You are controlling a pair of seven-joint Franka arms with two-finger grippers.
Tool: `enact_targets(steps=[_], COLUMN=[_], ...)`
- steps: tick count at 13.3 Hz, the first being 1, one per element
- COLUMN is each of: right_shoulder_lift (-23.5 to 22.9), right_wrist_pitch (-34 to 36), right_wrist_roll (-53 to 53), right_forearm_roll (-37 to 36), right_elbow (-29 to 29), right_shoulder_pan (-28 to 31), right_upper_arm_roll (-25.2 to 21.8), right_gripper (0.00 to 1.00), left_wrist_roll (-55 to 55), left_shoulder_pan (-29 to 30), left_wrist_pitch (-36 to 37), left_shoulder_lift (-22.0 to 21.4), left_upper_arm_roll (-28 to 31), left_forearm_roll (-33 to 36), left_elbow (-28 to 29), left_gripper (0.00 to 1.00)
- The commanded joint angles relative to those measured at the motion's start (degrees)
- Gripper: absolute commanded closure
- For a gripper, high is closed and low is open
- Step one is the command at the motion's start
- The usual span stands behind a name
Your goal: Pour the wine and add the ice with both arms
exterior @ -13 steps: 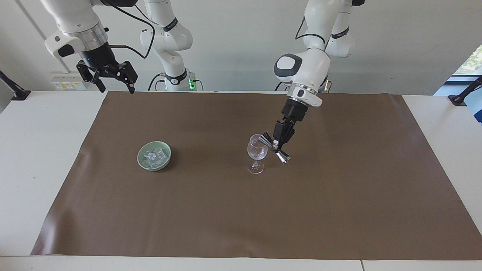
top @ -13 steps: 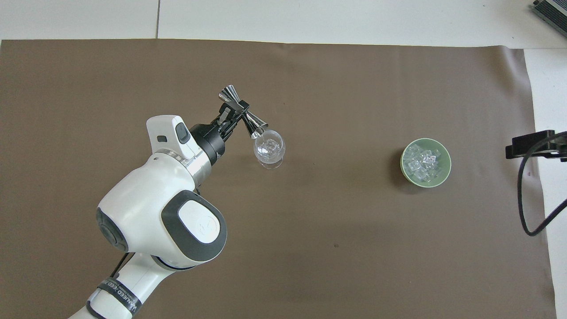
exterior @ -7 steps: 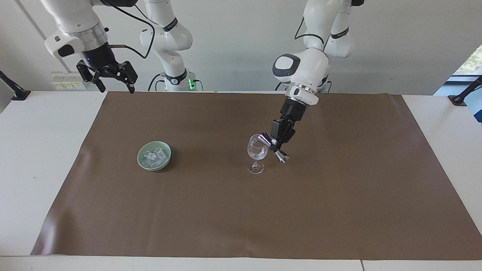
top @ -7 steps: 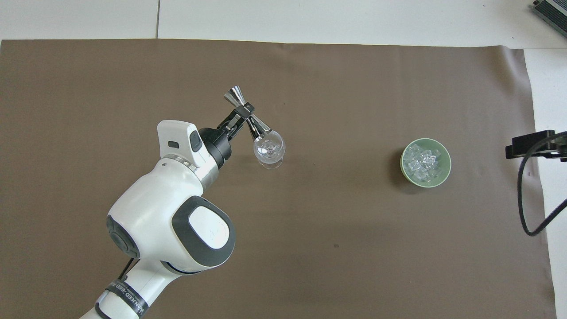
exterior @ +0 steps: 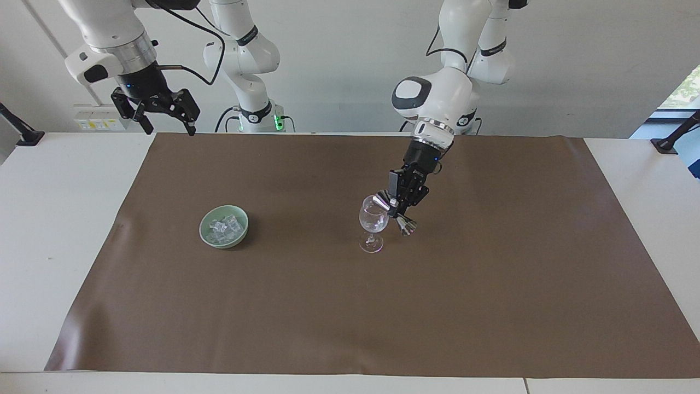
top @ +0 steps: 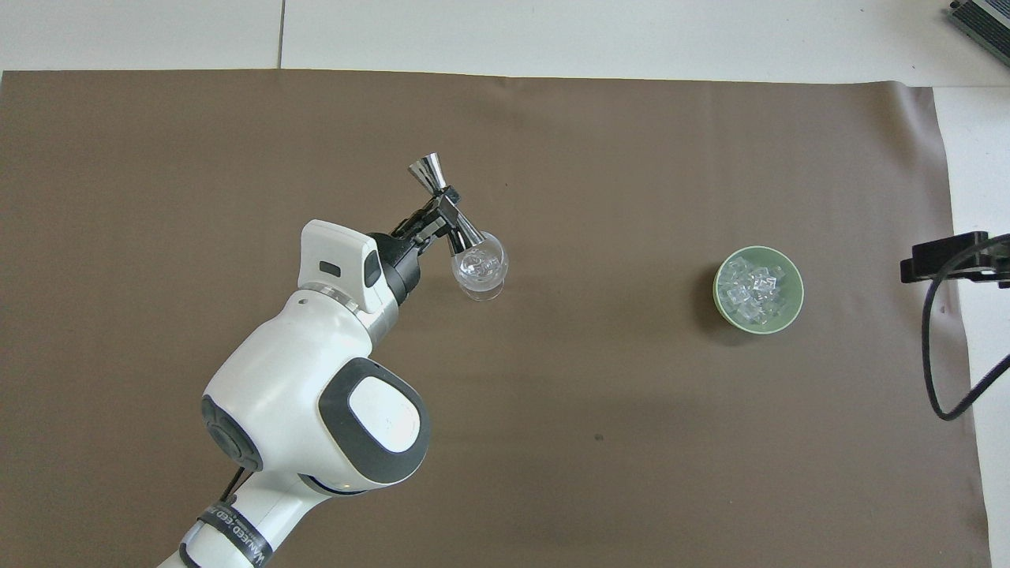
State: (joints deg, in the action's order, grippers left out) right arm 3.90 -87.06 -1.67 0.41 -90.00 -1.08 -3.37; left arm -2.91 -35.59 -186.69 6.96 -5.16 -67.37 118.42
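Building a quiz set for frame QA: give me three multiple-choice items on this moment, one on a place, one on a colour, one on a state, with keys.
1. Where is the left gripper?
A. over the bowl
B. beside the wine glass's rim
C. resting on the mat

2. What colour is the bowl that holds the ice?
A. pale green
B. red
C. black

3. How is the metal jigger held?
A. upright
B. lying on the mat
C. tilted, one end at the wine glass

Key: 1 B, it hangs next to the glass's mouth. 2 A, the rim is pale green. 3 C, one cone meets the rim, the other points away.
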Motion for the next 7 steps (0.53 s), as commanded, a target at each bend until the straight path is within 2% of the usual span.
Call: enact_targets(steps=[1, 7], right_shoulder_lift=[0.93, 0.93], right_wrist_pitch=[0.05, 0.14], right_wrist_roll=[1.05, 1.05], right_forearm_roll=[1.09, 1.09], right_elbow=[-0.96, -0.96], right_shoulder_pan=[0.55, 0.55], right_upper_arm_roll=[0.12, 0.12], right_gripper=[0.0, 0.0], left_wrist_roll=[-0.52, -0.08], left_shoulder_pan=[-1.14, -0.71], left_wrist_pitch=[-1.48, -1.13], left_shoulder_lift=[0.51, 1.04], left_upper_arm_roll=[0.85, 0.85], left_forearm_roll=[0.75, 0.31], left_elbow=[-0.12, -1.35], left_gripper=[1.0, 1.0])
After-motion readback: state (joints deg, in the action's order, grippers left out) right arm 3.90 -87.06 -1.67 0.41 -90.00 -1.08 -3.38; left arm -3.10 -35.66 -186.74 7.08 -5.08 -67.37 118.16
